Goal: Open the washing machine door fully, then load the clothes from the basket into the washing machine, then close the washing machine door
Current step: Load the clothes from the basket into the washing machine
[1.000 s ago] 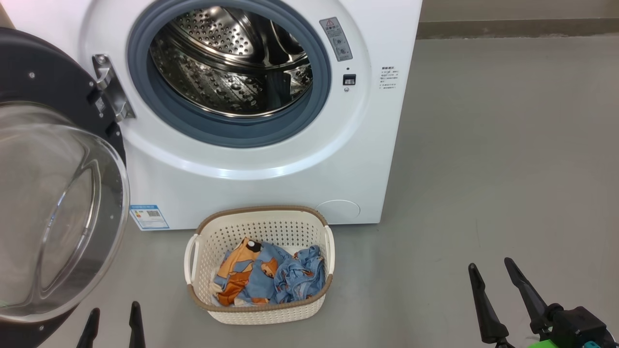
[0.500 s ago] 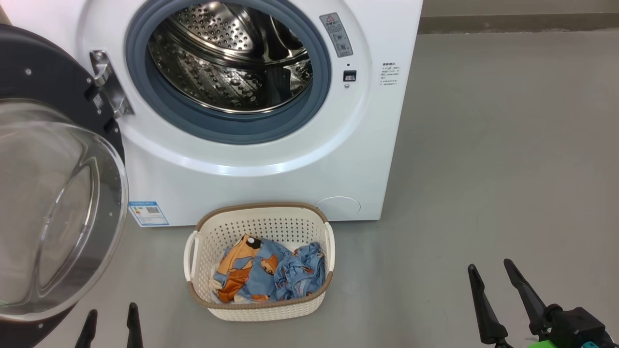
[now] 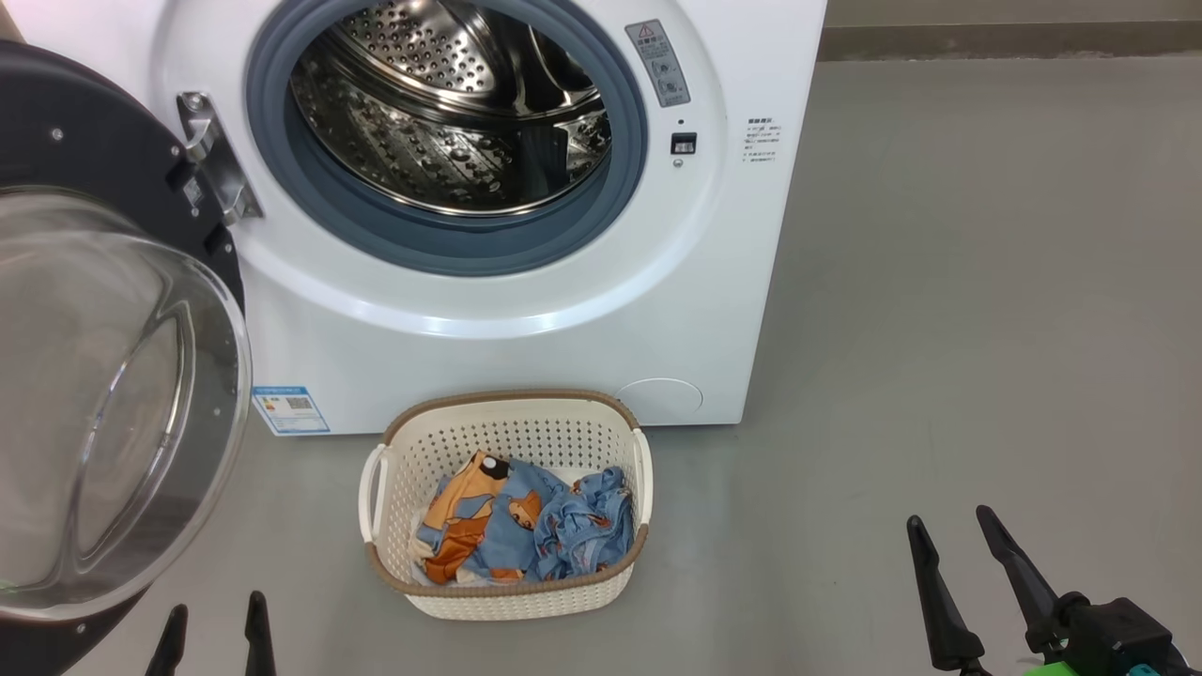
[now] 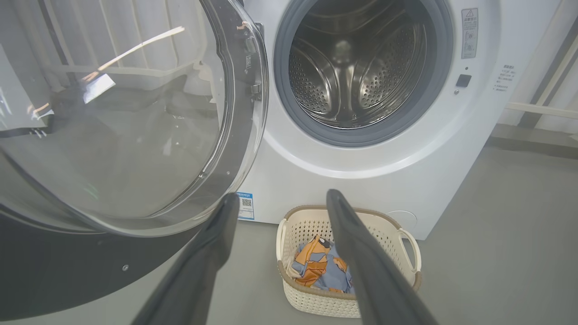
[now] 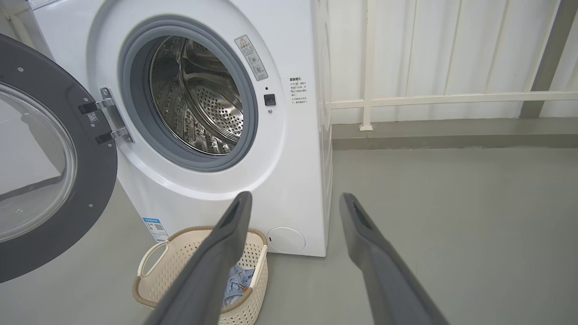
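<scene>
Clothes: the clothes [image 3: 521, 530] lie bunched in the basket [image 3: 526, 601]; none has reached the drum [image 3: 451, 113], so loading is not yet begun.
Basket: it stands on the floor [image 3: 939, 310] just in front of the machine's [image 3: 526, 357] lower front edge, below the opening, and well short of the floor's far edge by the wall.
Drum: bare steel shows all round inside, and the way in is unblocked.
Door: the door [image 3: 103, 357] hangs swung wide on its hinge at the opening's left, glass bowl facing outward. The first step looks done, though I cannot tell whether the door is at its full stop.
Left tool: the left tool [image 3: 217, 606] is spread and holds nothing. It is low over the floor, near the door's lower rim and left of the basket.
Right tool: the right tool [image 3: 948, 514] is spread and holds nothing. It is over the floor, well apart from the basket on its right.
Done: opening, by the look of it.
Left: picking up the clothes, putting them in the drum, then shutting the door.
</scene>
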